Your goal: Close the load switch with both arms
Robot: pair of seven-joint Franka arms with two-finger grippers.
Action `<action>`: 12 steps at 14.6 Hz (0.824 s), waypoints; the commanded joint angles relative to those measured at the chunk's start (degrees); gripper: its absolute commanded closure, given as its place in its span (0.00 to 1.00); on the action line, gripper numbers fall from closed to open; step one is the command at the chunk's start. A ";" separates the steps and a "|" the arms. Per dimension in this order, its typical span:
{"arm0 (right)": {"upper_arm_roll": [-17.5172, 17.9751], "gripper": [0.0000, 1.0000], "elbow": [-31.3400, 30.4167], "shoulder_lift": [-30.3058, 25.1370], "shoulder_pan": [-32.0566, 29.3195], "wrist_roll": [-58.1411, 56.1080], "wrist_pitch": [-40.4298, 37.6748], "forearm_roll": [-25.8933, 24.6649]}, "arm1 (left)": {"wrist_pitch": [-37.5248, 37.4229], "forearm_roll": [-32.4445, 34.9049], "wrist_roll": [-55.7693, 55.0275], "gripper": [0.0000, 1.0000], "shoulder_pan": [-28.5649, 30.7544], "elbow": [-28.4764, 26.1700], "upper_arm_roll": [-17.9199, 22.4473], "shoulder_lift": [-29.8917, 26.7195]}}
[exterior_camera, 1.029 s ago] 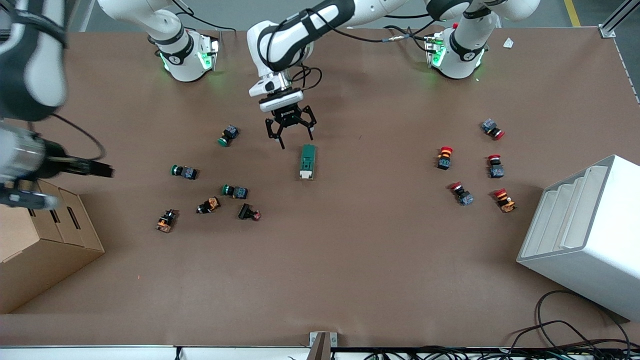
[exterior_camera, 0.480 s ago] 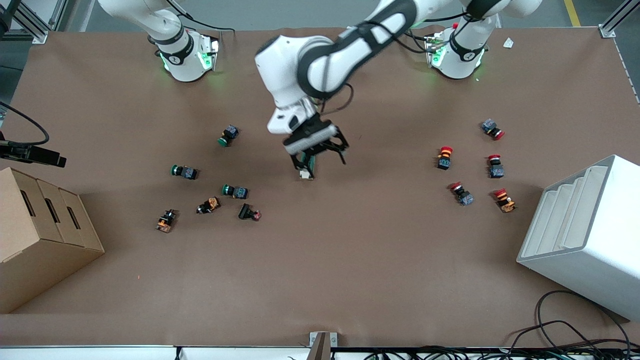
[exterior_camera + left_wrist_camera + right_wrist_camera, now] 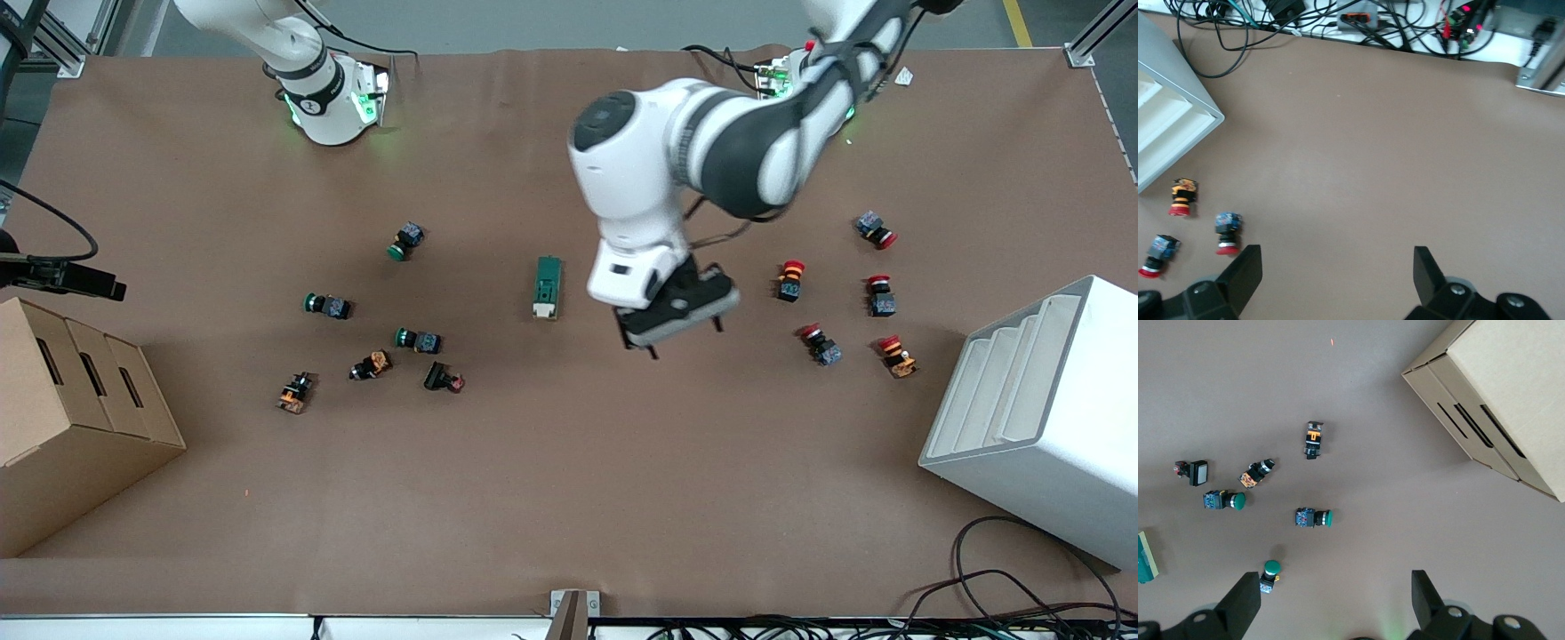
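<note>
**A:** What lies toward the right arm's end of the surface [image 3: 551, 498]?

**B:** A cardboard box [image 3: 71, 418], with the right gripper [image 3: 1331, 603] raised above that end, fingers spread wide and holding nothing. A cluster of green-capped push buttons [image 3: 418, 340] lies nearby.

**A:** Where is the load switch [image 3: 548, 287]?

**B:** At mid-surface, lying flat, its white lever end nearer the front camera. It is untouched.

**A:** And the left gripper [image 3: 680, 333]?

**B:** It hovers over bare surface just beside the switch, toward the left arm's end, fingers wide apart and empty. Red-capped push buttons [image 3: 820, 345] and a white bin [image 3: 1040, 418] lie farther along.
</note>
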 commanded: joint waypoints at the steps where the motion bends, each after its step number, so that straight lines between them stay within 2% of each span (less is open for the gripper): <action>1: 0.26 0.00 1.03 -0.13 0.05 0.70 -0.99 -0.12 | 0.62 -6.78 7.21 0.00 3.91 0.13 0.11 -3.69; 6: 1.04 0.00 -1.33 -1.98 1.02 0.61 -1.08 -1.43 | 0.72 -24.71 25.93 0.00 6.46 -1.54 12.05 -13.89; 10: 8.58 0.00 -4.49 -5.66 -3.89 2.36 -0.73 -4.95 | -2.70 -32.45 39.83 0.00 9.02 -3.39 18.12 -19.70; 12: 13.15 0.00 -7.13 -7.77 -7.93 2.72 0.32 -5.22 | -5.69 -35.62 44.75 0.00 11.47 -3.39 18.74 -21.46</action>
